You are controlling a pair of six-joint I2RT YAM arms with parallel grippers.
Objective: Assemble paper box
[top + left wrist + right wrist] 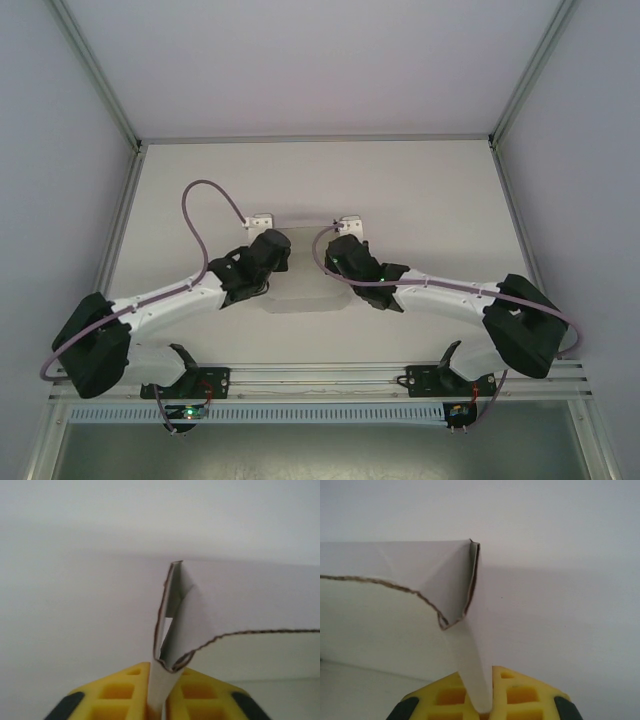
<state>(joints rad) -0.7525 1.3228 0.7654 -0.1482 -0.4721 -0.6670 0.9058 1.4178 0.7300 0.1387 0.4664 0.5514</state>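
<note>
From above, the two arms reach in from the near edge and meet at the middle of the pale surface (420, 200). The left hand (263, 225) and the right hand (346, 228) point away from the bases and stand side by side, a little apart. The paper box (305, 288) shows as a whitish sheet of card between and partly under the two black wrists, near the middle of the surface. A lilac cable (195, 215) loops off the left arm and a second cable (450, 290) runs along the right forearm. At this size no lettering on arms or card can be read.

At the left wrist, the left hand (160, 680) has its yellow fingers (125, 692) pressed together on a thin upright flap of the paper box (240, 600). The flap rises between them to a folded corner, and a white wall with a brown raw edge runs off to the right.

At the right wrist, the right hand (481, 700) likewise has its yellow fingers (525, 696) clamped on a narrow flap of the paper box (420, 565). That flap climbs to a folded corner, and from it a white wall with a ragged brown edge stretches left
</note>
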